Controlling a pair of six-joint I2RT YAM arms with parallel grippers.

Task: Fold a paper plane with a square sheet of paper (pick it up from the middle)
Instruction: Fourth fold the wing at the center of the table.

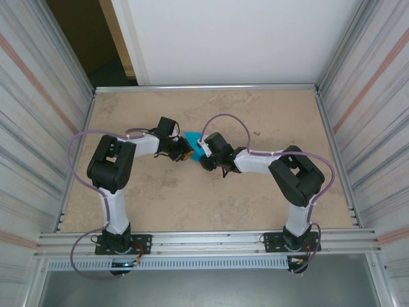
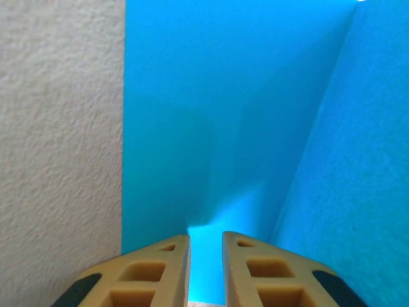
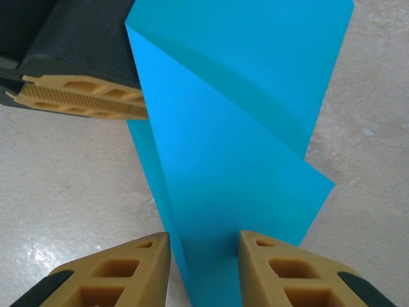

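Note:
The teal-blue square sheet of paper (image 1: 193, 139) lies creased at the table's middle, between both grippers. In the left wrist view the paper (image 2: 211, 115) has a flat part and a flap raised along a crease on the right. My left gripper (image 2: 206, 235) points at the flat part, its jaws a narrow slit apart with paper seen through the slit and nothing pinched. In the right wrist view the paper (image 3: 243, 147) stands as a folded ridge, and my right gripper (image 3: 204, 233) is open astride its near end. The left gripper's fingers (image 3: 83, 96) touch the ridge's left side.
The beige table (image 1: 255, 115) is ringed by a metal frame and corrugated walls. Both arms (image 1: 115, 166) (image 1: 291, 173) reach inward from the near edge, and their grippers (image 1: 184, 153) (image 1: 203, 158) almost meet.

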